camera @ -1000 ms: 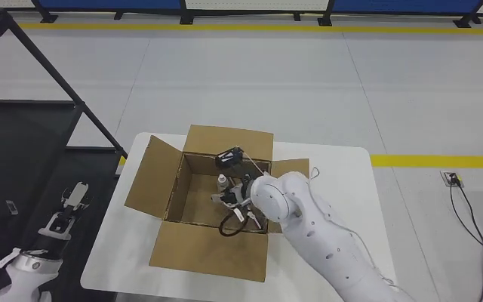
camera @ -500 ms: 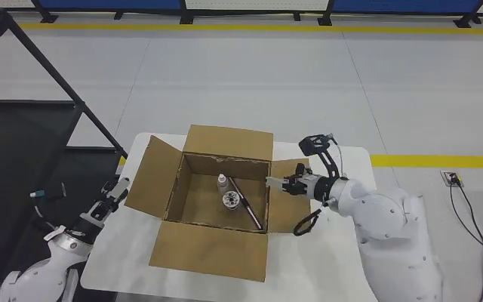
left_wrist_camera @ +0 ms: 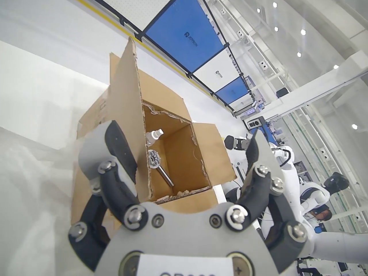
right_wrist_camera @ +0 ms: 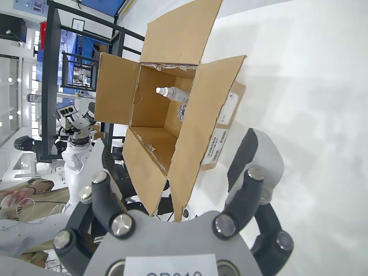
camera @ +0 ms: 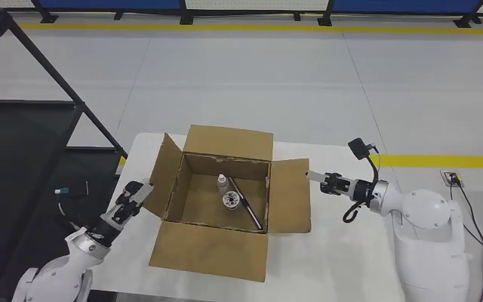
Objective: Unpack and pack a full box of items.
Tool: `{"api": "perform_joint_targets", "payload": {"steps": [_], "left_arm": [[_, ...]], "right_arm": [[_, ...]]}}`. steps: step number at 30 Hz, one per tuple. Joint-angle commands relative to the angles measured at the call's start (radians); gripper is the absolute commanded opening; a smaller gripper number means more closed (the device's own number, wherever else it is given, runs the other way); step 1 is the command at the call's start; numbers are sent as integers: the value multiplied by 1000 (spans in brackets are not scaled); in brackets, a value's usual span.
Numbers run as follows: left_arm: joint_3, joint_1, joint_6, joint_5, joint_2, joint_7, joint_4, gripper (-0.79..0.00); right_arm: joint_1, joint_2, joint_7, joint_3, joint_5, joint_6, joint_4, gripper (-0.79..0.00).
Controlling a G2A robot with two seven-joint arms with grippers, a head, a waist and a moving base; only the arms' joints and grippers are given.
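Both spread: left end effector and right end effector flank the box.

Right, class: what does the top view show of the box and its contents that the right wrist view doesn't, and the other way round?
The top view adds a metal rod lying slantwise inside the cardboard box. The right wrist view adds a printed label on the box's outer wall. Both show the box with its flaps open, the white spray bottle and a round silver part beside it.
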Motion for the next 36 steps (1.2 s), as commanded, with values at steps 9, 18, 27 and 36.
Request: {"api": "perform_joint_targets", "payload": {"steps": [9,18,27,36], "left_arm": [[78,-26,10,22,-3,-23,-2,0],[155,-75,27,42,-8,-48,44,0],[222,-126,32,56,-13,-60,112,0],[268,-181,62,57,-19,-55,180,0]], "right_arm": [[11,12,33,-51,85,0,70,0],[100,17,129,-145,318,-116,206,0],[154,7,33,-280,395,-171,225,0],[184,-5,-41,-443,345,-196,236,0]]}}
